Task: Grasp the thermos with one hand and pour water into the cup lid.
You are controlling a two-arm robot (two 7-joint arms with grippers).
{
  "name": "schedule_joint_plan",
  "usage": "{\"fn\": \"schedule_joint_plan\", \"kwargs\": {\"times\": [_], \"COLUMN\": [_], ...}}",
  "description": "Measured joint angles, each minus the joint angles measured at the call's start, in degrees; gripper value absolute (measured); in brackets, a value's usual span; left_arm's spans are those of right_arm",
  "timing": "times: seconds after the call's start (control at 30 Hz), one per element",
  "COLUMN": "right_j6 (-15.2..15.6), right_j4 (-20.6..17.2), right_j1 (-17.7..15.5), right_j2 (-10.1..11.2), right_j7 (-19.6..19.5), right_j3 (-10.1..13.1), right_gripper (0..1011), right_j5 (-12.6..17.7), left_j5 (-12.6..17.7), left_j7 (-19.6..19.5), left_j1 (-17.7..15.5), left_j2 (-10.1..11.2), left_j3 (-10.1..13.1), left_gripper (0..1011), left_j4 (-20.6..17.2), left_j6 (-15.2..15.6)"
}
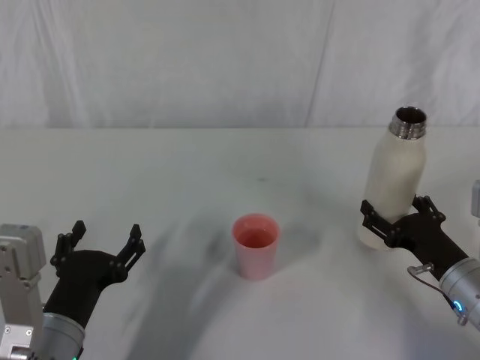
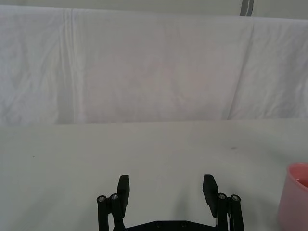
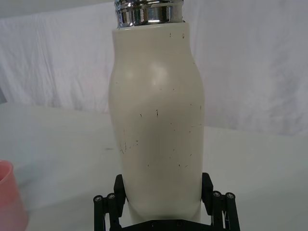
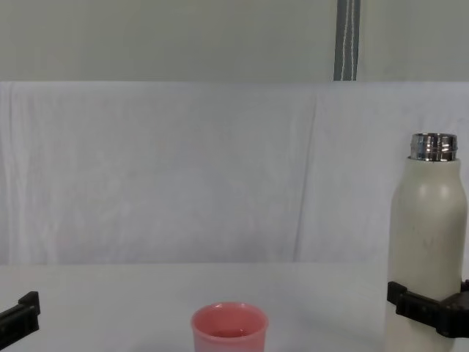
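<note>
The cream-white thermos (image 1: 397,165) stands upright on the table at the right, its steel neck uncapped. My right gripper (image 1: 397,204) is open around the thermos's lower body, one finger close on each side; in the right wrist view the thermos (image 3: 159,120) fills the gap of the right gripper (image 3: 163,185). The pink cup lid (image 1: 256,247) stands upright at the table's middle, left of the thermos. My left gripper (image 1: 106,229) hovers open and empty at the near left, well away from the cup lid (image 2: 294,202). The chest view shows the thermos (image 4: 429,235) and the cup lid (image 4: 229,334).
A white cloth covers the table (image 1: 187,172) and hangs as a backdrop (image 1: 225,60) behind it. Bare cloth lies between the cup lid and the thermos.
</note>
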Motion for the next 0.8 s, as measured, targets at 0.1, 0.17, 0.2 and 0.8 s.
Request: {"fn": "schedule_joint_plan", "kwargs": {"times": [0.1,0.17,0.2,0.8], "right_j6": [0.0,-0.1,-0.2,-0.5], "right_j4": [0.2,0.5,0.6,2.3], "right_j1": [0.3,0.5,0.5,1.1], "right_j2": [0.0,0.0,0.0,-0.8], "right_j7": [0.1,0.1,0.2,0.4], "right_j3": [-0.1,-0.2,-0.2,-0.1], "right_gripper": [951,951,951,951], "right_j5": [-0.3,-0.5,-0.5,-0.6], "left_j5": [0.0,0.0,0.0,0.0], "left_j7": [0.0,0.0,0.0,0.0], "left_j1": [0.0,0.0,0.0,0.0], "left_j2": [0.0,0.0,0.0,0.0], "left_j3": [0.0,0.0,0.0,0.0], "left_gripper": [1001,1001,1001,1001], "left_j4": [0.0,0.0,0.0,0.0], "left_j6": [0.0,0.0,0.0,0.0]}}
